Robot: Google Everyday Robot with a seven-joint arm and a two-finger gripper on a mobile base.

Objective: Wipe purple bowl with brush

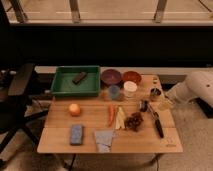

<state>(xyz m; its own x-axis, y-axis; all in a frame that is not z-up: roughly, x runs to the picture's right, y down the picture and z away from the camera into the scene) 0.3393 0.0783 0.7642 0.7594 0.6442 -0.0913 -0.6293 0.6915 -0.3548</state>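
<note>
The purple bowl point(111, 76) sits at the back of the wooden table point(60, 142), just right of the green tray. The brush point(157, 125) lies flat near the table's right edge, its black handle pointing toward the front and its head toward the back. My gripper point(164, 104) reaches in from the right on a white arm point(196, 88). It hovers low over the right edge, just right of the brush's head end and well right of the bowl. It is open and holds nothing.
A green tray point(62, 90) holds a dark block point(79, 77). A red-orange bowl point(132, 76), blue-grey cup point(114, 92), white cup point(130, 88) and small metal cup point(155, 92) stand near the purple bowl. An orange point(74, 109), blue sponge point(76, 134), grey cloth point(104, 139) and carrot point(111, 114) lie in front. A black chair point(17, 95) stands left.
</note>
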